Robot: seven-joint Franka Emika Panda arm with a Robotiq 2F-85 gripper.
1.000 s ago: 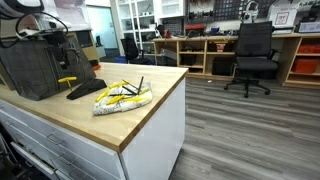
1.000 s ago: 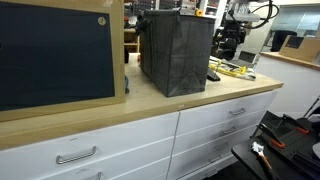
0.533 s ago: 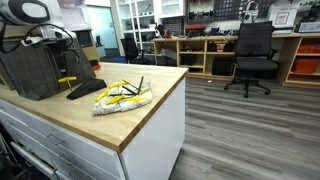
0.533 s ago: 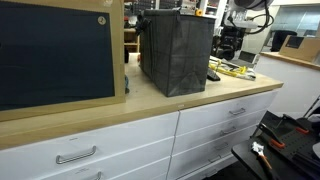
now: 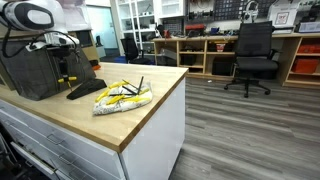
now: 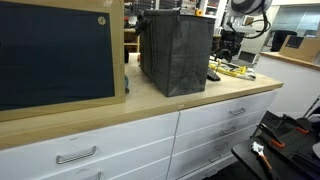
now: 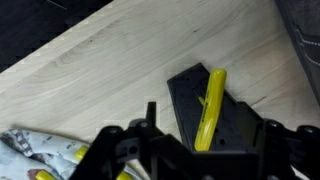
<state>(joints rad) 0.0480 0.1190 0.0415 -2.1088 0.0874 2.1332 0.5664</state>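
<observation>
Seen from the wrist, the gripper (image 7: 190,135) hung above the counter (image 7: 110,60) with its fingers (image 7: 112,145) spread wide apart and a yellow handle between them. Directly under the gap lay a black holder (image 7: 232,118), a flat dark piece with the yellow-handled tool standing up from it. The near end of the handle sat about midway between the fingers, and the far end pointed away from them. The fingers were not touching the tool.

Just beyond the finger at the left of the wrist view, a crumpled white and yellow cloth (image 7: 30,155) lay on the wood, near the tool but apart from it. In an exterior view the cloth (image 5: 122,96) sat on the side of the tool (image 5: 85,88) towards the counter's edge.

A tall grey bag (image 5: 35,65) stood upright on the counter close beside the fingers, on the opposite side from the cloth. In an exterior view the tool showed just beside its edge.

Below the wooden top were white drawers (image 6: 215,120) with metal handles. A wood-framed dark board (image 6: 55,50) stood past the bag, well away from the fingers.

Farthest off, across the grey plank floor, stood a black office chair (image 5: 252,55) and wooden shelves (image 5: 190,50) full of small items.
</observation>
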